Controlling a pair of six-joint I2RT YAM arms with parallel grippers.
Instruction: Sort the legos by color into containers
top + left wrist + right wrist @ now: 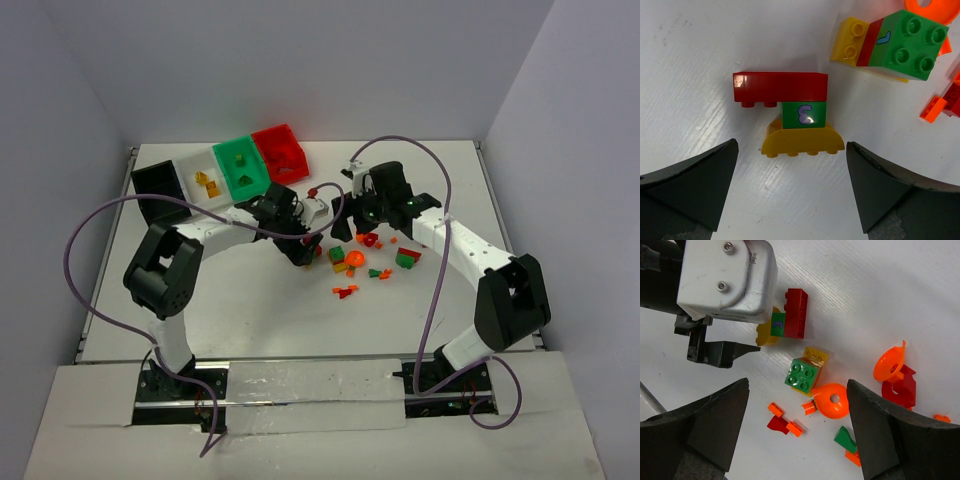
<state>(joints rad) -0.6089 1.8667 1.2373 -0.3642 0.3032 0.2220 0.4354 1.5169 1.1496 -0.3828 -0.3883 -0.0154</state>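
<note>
Hovering over a lego stack point(804, 114), left gripper point(791, 150) wide open; right gripper point(797, 382) wide

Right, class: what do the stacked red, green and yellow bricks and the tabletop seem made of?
Brick stack: hard moulded plastic, glossy; a glint shows on the red brick, studs crisp. Tabletop: white, matte, with fine diagonal grooves; perhaps laminate or painted board, hard to tell.

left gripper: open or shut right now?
Open: left gripper shows fingers wide apart in its wrist view; the red-green-yellow brick stack lies loose between the tips, not gripped.
</note>
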